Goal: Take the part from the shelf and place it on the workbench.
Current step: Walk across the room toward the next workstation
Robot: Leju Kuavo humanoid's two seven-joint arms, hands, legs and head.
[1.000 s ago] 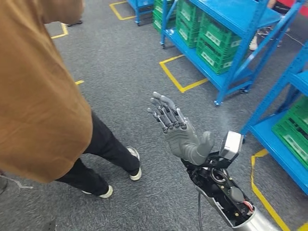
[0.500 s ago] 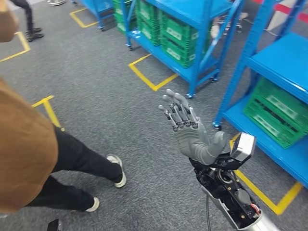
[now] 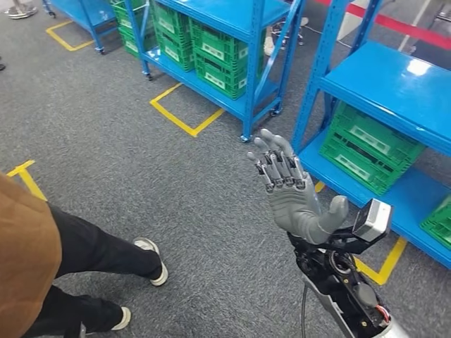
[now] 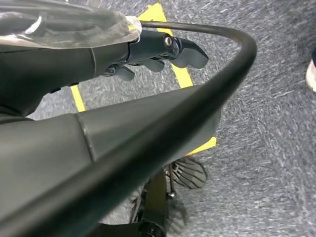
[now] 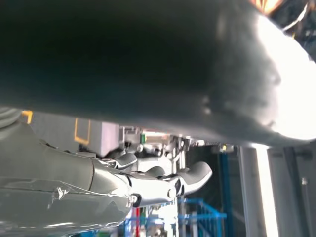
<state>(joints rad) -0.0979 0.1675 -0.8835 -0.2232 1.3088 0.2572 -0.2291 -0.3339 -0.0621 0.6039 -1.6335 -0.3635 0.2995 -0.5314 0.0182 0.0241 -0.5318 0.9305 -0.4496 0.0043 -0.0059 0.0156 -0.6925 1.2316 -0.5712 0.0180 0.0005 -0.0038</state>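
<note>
My right hand (image 3: 291, 195) is raised in front of me in the head view, palm towards me with its fingers apart and nothing in it. In the right wrist view its fingers (image 5: 168, 182) reach out straight and hold nothing. A blue shelf (image 3: 393, 84) stands just beyond the hand to the right, with green crates (image 3: 367, 148) on its lower level. My left hand (image 4: 164, 49) hangs over the grey floor in the left wrist view, fingers stretched out and holding nothing.
A person in a brown top (image 3: 21, 260), black trousers and white shoes (image 3: 151, 257) stands close at my lower left. Another blue shelf with green crates (image 3: 218, 49) stands further back. Yellow tape squares (image 3: 183, 120) mark the grey carpet floor.
The whole view has swung, so the camera moved: the shelves now stand nearer and more central, and the person has slid towards the left edge. My right hand stays raised and holds nothing.
</note>
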